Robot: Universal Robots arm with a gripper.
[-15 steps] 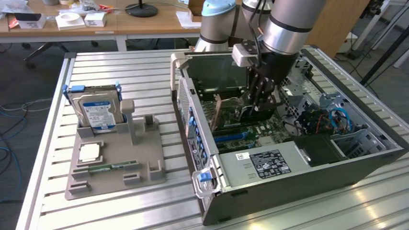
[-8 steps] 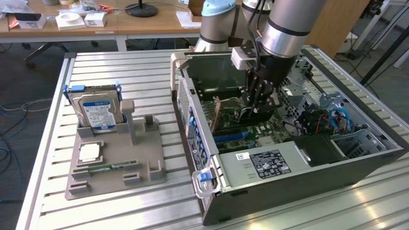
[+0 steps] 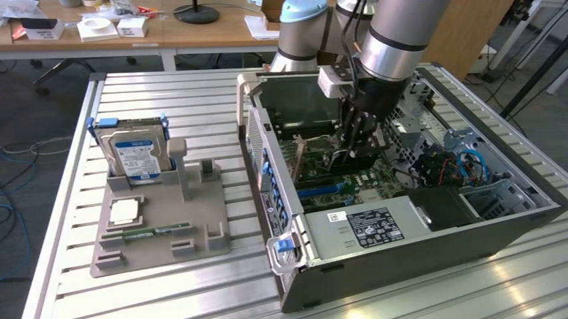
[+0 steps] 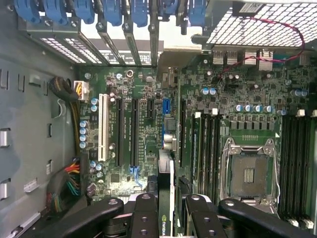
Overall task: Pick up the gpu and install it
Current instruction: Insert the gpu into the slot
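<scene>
1. Black two-finger claw (image 4: 170, 201) on the silver-grey robot arm (image 3: 400, 40) reached down into the dark-grey metal computer case (image 3: 426, 256). The case lay open side up on the ribbed aluminium counter (image 3: 169, 100).
2. The claw was pinching the gpu (image 4: 165, 224), a thin flat card seen edge-on with a green logo patch. One black finger (image 4: 143, 213) pressed on each side of it.
3. The gpu was inside the case, over the green motherboard (image 4: 148, 89). Its edge ran parallel to the long black expansion slots (image 4: 133, 131), between them and the row of black memory slots (image 4: 208, 144). Could not tell whether it touched a slot.
4. Silver square processor socket (image 4: 247, 171) lay past the memory slots, apart from the card.
5. Row of blue plastic latches (image 4: 84, 10) lined one wall of the case.
6. Grey plastic fixture tray (image 3: 146, 256) sat on the counter at the exterior view's left of the case, well apart from the claw.
7. Silver hard drive with blue-white label (image 3: 133, 156) stood upright in the tray. A small slim green memory stick (image 3: 158, 232) and a pale square chip (image 3: 124, 211) lay flat on it.
</scene>
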